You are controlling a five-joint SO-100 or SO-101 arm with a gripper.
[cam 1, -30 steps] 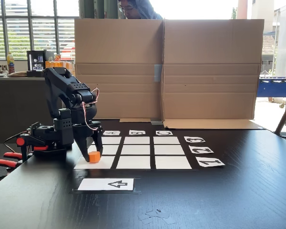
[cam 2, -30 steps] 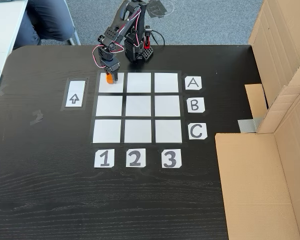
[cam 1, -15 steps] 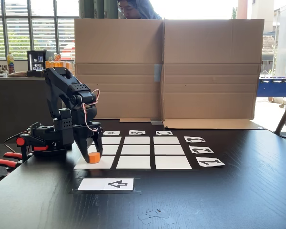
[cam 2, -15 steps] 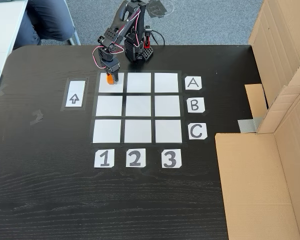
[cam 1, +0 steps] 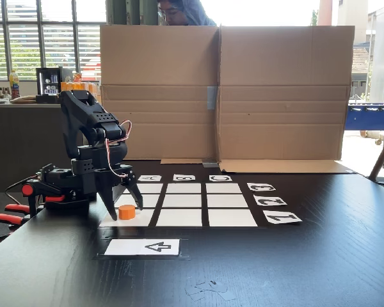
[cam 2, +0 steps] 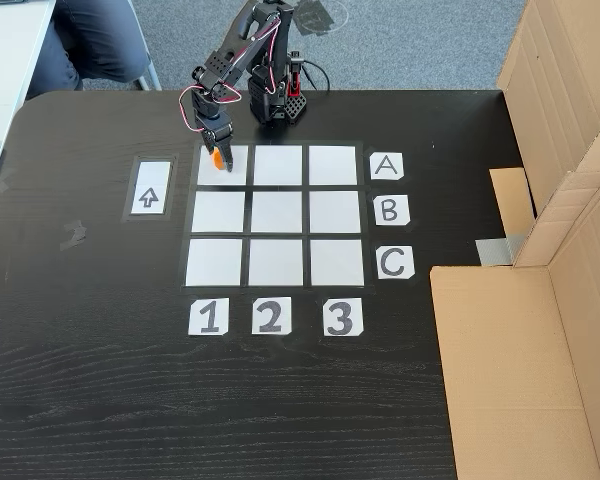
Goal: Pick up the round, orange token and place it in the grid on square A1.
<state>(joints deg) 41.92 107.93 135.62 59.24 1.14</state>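
The orange token [cam 1: 127, 212] stands flat on square A1 [cam 1: 144, 219], the grid's near-left corner cell in the low fixed view. My gripper [cam 1: 123, 207] is open and straddles the token, one black finger on each side with a gap to both. From above, the token [cam 2: 216, 160] peeks out under the gripper [cam 2: 218, 155] on square A1 [cam 2: 236, 173], at the top-left of the grid [cam 2: 276, 212]. The rest of the grid [cam 1: 227, 217] carries nothing.
A white arrow card [cam 1: 143, 247] lies in front of A1, left of the grid from above [cam 2: 149, 188]. A cardboard wall [cam 1: 224, 89] stands behind the table, with a person behind it. Label cards edge the grid. Red clamps [cam 1: 6, 219] hold the arm's base.
The fingers have spread apart and let go of the token, which now rests on the A1 cell. The arm has drawn back slightly toward its base.
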